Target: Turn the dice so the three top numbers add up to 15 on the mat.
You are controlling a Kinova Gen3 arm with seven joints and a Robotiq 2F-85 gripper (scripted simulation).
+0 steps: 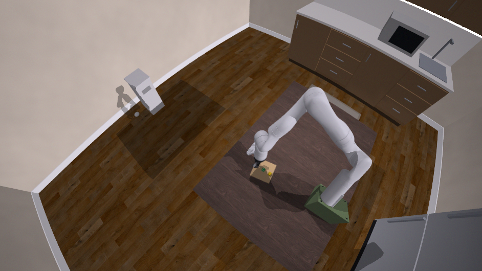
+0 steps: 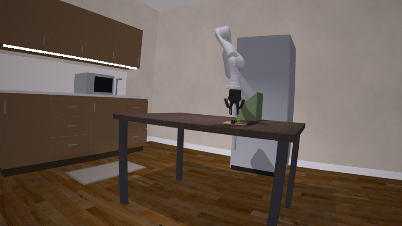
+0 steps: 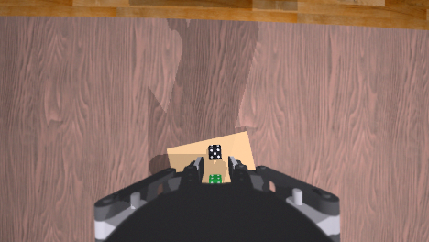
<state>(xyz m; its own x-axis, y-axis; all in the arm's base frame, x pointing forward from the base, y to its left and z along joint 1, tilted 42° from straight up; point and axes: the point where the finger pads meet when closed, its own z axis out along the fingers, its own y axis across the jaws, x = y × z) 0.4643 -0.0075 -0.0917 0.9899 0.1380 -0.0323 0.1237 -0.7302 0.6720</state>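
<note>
Kitchen floorboards surround a dark wooden table; from the top, the tan mat carries a green die and a yellow die.

From the exterior, the gripper hangs above the dice, apart from them.

At the wrist, partly spread fingers hold nothing; a black die shows five. Judged step: between turns. Next, read the tops and pick which die to turn.
</note>
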